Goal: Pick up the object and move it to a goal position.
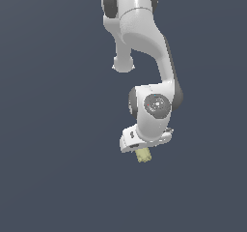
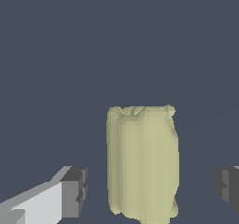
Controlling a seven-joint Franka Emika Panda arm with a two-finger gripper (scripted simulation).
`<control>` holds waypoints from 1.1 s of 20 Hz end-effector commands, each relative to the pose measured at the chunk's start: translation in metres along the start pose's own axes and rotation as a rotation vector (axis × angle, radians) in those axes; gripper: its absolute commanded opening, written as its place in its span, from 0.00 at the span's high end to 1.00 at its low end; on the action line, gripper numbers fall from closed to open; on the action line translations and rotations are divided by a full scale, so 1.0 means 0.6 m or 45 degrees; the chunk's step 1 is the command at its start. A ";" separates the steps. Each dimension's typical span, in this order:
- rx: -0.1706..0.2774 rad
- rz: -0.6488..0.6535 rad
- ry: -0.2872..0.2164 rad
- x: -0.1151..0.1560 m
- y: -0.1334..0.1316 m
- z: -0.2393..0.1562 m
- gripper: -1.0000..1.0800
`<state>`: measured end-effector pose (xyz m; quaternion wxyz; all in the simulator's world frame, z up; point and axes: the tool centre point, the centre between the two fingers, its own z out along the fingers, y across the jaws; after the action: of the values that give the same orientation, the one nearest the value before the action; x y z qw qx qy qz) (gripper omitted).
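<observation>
The object [image 2: 142,164] is a small pale yellow-green stubby block with ridged sides. In the wrist view it stands between my two dark finger pads [image 2: 74,190], with a clear gap on each side, wider on one side than the other. My gripper [image 2: 151,188] is open around it and not touching it. In the exterior view the object [image 1: 143,155] shows just beneath the white hand of my gripper [image 1: 144,150], low in the middle. The fingers themselves are hidden there by the hand.
The flat dark blue-grey ground [image 1: 58,178] fills both views. The white arm [image 1: 144,37] reaches down from the top middle of the exterior view. No other objects show.
</observation>
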<state>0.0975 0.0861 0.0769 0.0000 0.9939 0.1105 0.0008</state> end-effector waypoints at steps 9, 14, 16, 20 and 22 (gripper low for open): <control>0.000 -0.001 -0.002 0.000 -0.001 0.064 0.04; 0.000 -0.001 -0.002 0.001 -0.001 0.062 1.00; 0.000 -0.001 -0.002 0.001 -0.001 0.062 1.00; 0.000 -0.001 -0.002 0.001 -0.001 0.062 1.00; 0.000 -0.001 -0.002 0.000 0.000 0.062 1.00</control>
<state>0.0976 0.0865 0.0394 0.0000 0.9938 0.1111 -0.0002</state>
